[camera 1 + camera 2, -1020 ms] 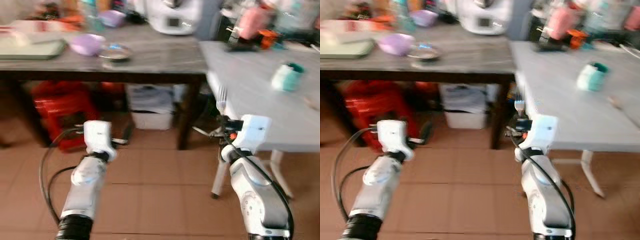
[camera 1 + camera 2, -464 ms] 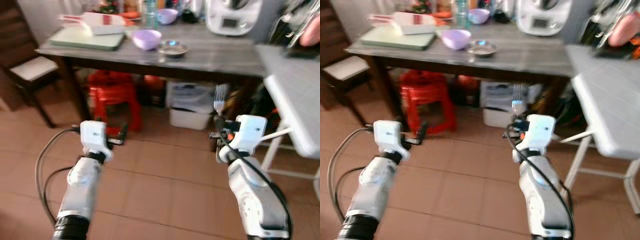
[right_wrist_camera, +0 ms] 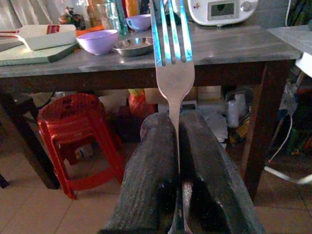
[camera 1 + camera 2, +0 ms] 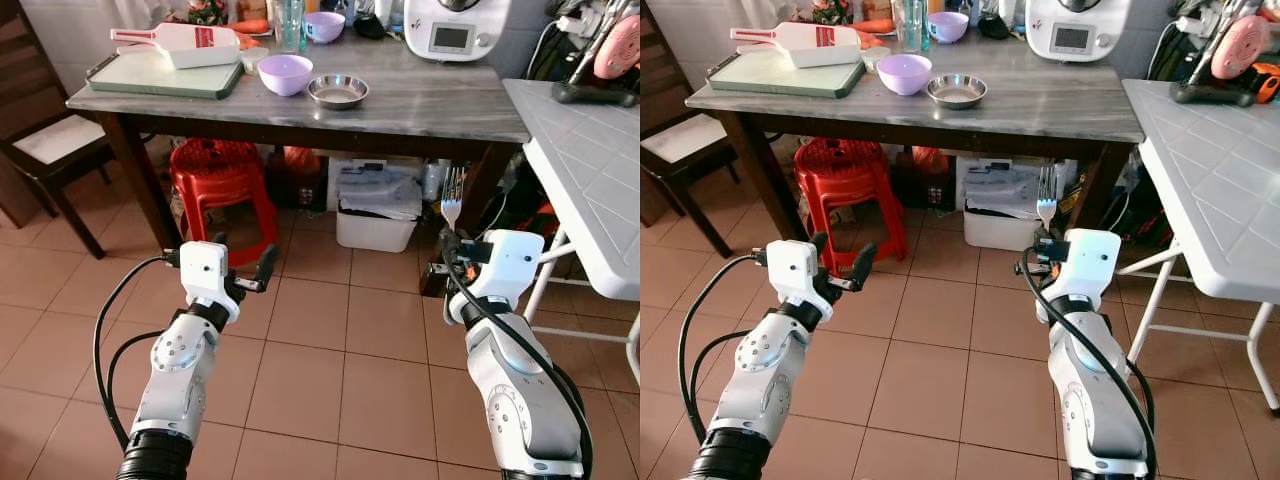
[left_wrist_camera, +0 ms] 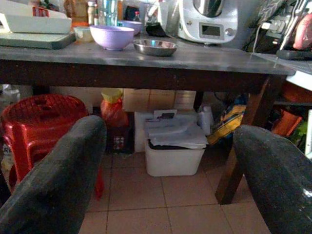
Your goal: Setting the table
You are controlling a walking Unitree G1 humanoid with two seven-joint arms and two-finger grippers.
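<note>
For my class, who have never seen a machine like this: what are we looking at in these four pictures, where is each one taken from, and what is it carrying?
This is a walking humanoid robot with two silver arms, each ending in two black fingers. Two pictures come from cameras in its head, looking forward and down at its own arms. The other two come from cameras on its wrists, looking along the fingers. The right gripper is shut on a fork, prongs pointing up. The left gripper is open and holds nothing. Ahead stands a dark table bearing a purple bowl, a metal bowl, a green board and a white kitchen machine. A red stool stands underneath. A white table is on the robot's right.
</note>
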